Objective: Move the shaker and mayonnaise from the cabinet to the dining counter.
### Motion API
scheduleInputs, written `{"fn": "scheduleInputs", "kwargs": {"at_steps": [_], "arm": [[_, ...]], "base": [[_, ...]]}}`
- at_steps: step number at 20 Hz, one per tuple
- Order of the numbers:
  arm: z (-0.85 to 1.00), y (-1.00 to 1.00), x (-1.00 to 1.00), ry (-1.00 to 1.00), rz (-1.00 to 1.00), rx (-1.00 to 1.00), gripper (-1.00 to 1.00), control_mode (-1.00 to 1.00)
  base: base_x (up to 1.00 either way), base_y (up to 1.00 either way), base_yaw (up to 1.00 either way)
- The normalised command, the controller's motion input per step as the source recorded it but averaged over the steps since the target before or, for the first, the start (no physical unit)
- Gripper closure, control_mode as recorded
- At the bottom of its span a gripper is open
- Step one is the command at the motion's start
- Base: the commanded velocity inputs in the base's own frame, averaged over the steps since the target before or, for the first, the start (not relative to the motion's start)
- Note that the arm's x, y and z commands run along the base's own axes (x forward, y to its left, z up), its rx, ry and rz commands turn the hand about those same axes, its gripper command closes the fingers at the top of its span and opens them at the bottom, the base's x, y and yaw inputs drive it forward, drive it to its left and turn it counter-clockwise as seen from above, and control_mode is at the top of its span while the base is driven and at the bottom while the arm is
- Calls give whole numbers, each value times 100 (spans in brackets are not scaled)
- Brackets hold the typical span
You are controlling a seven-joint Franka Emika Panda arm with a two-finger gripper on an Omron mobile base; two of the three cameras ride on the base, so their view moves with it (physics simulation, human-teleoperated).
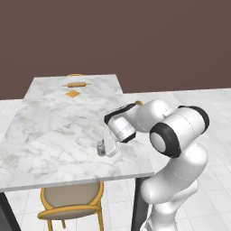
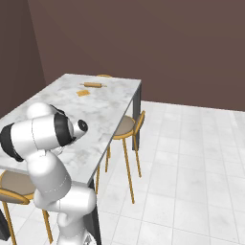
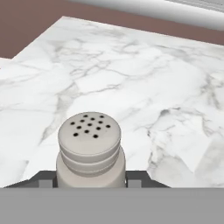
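Observation:
The shaker (image 3: 89,146), a small pale bottle with a perforated rounded cap, stands upright between my fingertips (image 3: 45,182). My gripper (image 1: 104,149) is shut on the shaker (image 1: 101,148) low over the dining counter (image 1: 58,122), near its front right corner. I cannot tell whether the shaker's base touches the marble. In the right base view my own arm hides the hand, in front of the dining counter (image 2: 107,107). The mayonnaise and the cabinet are out of view.
A wooden rolling pin (image 1: 76,84) and a small orange square (image 1: 72,94) lie at the counter's far end. One orange-wood chair (image 1: 72,200) sits under the near edge and another chair (image 2: 128,127) at the right side. White tiled floor (image 2: 191,167) spreads to the right.

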Motion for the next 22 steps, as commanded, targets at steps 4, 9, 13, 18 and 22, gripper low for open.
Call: {"fn": "scheduleInputs", "kwargs": {"at_steps": [4,9,13,18,22], "arm": [[-10,-1,0,-11,2,0,100,-100],[-10,-8,-7,-8,2,0,-100,-100],[-5,-13,-8,-2,2,0,-100,-100],[0,-19,-6,0,2,0,-100,-100],[0,-21,-7,0,1,3,-100,-100]], "base": [[0,0,0],[0,0,0],[0,0,0],[0,0,0],[0,0,0]]}}
